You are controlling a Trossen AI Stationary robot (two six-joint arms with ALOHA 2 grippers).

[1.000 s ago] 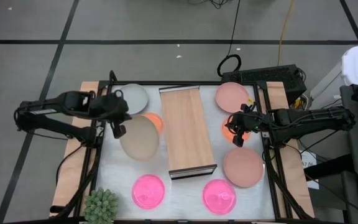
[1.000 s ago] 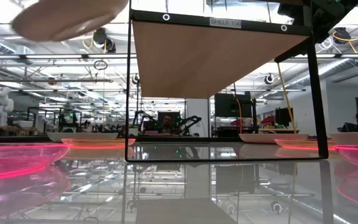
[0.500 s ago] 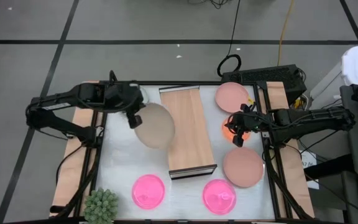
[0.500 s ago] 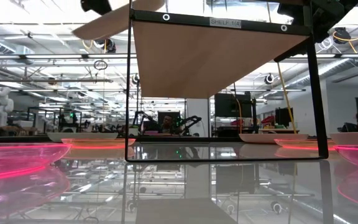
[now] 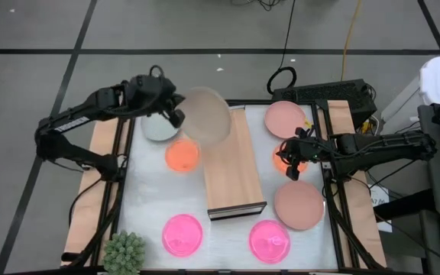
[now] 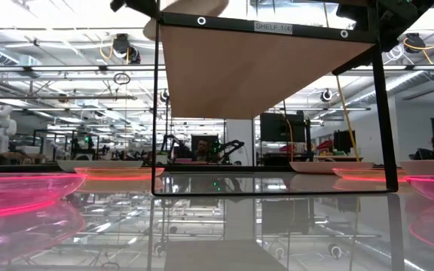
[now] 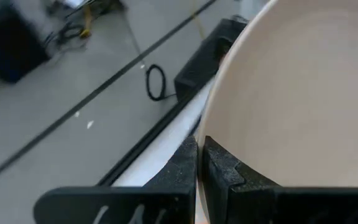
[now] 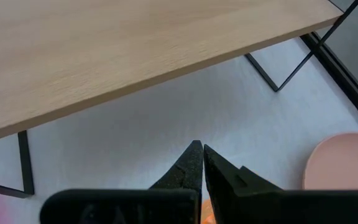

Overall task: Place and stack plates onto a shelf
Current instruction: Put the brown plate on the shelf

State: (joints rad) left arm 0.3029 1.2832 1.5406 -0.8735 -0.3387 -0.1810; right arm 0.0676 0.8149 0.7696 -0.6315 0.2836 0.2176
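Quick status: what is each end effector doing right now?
Left end effector: shut on the beige plate, over the shelf.
Right end effector: shut, holding nothing.

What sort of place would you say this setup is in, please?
Probably a robotics lab: the table stands on a grey taped floor, the room behind is a large open hall with ceiling lights, and another robot arm stands behind.

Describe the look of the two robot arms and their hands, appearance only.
Both arms are dark, nearly black, built of slim jointed links with thin black cables running along them. The left hand and the right hand each end in two black fingers that taper to points, with stepped, notched inner edges, mounted on a flat black crossbar. No markings are readable.
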